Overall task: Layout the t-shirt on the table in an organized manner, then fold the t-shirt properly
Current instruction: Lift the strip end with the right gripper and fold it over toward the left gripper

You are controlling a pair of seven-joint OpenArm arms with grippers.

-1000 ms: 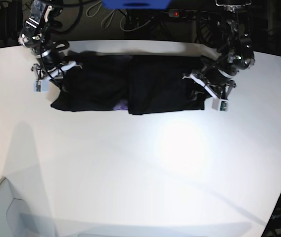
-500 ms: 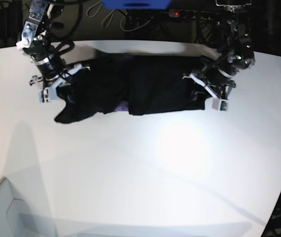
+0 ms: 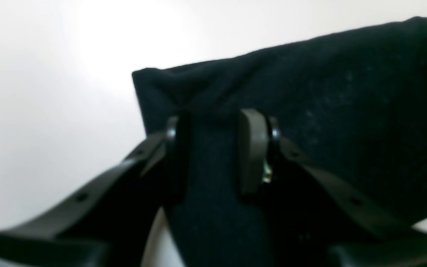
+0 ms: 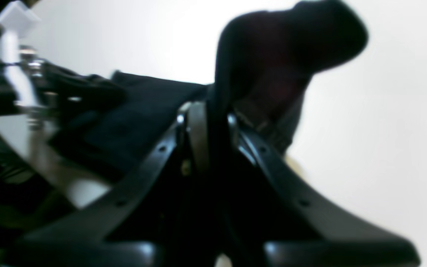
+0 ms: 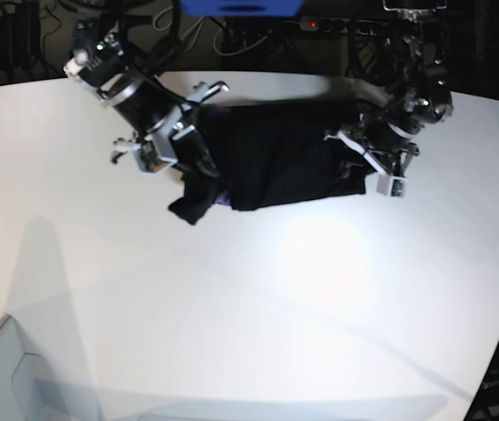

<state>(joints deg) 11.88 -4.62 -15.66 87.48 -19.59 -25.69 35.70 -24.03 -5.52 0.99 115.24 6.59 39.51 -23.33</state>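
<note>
T-shirt point(image 5: 275, 162) lies on the far part of the big white table point(image 5: 249, 307), and one end has just come up off it. The right gripper point(image 5: 174, 145) has carried that end in over the middle, so the shirt looks much shorter than a second ago, when it lay long and flat. This looks like the fold across the shirt starting. The right gripper is squeezed tight on a thin bit of cloth. The left gripper point(image 5: 381, 162) has stayed put, part open at the other end.
</note>
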